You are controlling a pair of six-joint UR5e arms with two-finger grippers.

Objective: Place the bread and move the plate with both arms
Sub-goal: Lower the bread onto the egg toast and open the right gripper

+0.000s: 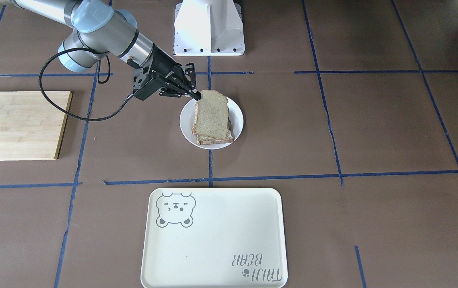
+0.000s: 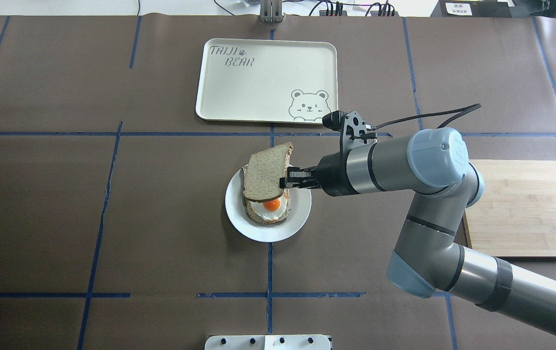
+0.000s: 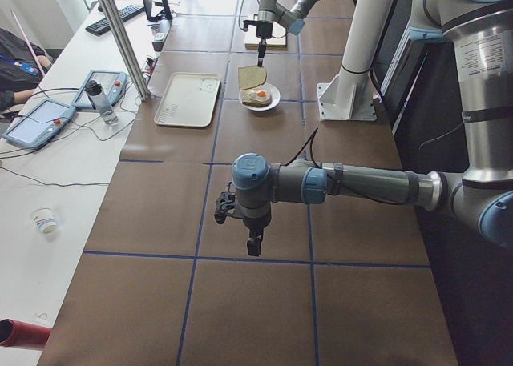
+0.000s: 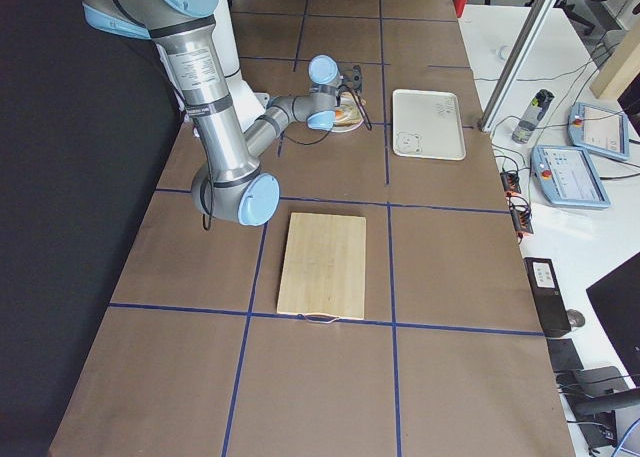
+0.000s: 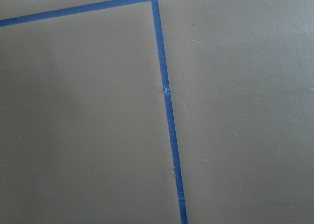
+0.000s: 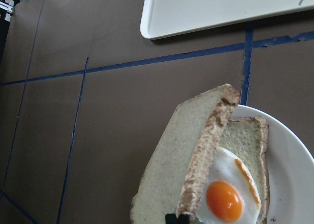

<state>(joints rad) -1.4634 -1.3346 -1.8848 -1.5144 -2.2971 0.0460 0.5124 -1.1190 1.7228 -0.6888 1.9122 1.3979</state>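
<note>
The right gripper [image 2: 283, 183] pinches one edge of the bread [image 2: 264, 172], which is tilted above the egg-topped slice [image 2: 268, 211] on the white plate [image 2: 258, 232]. Released at this slant, it could flop off-centre or slide toward the bear tray [image 2: 258, 82]. The left gripper [image 3: 253, 244], well apart, seems idle; I cannot tell how its jaws stand.

The left tool [image 3: 253, 249] is empty; cannot judge how its jaws stand; cannot see most of the egg slice [image 1: 215, 139] under the bread [image 1: 212, 114].
</note>
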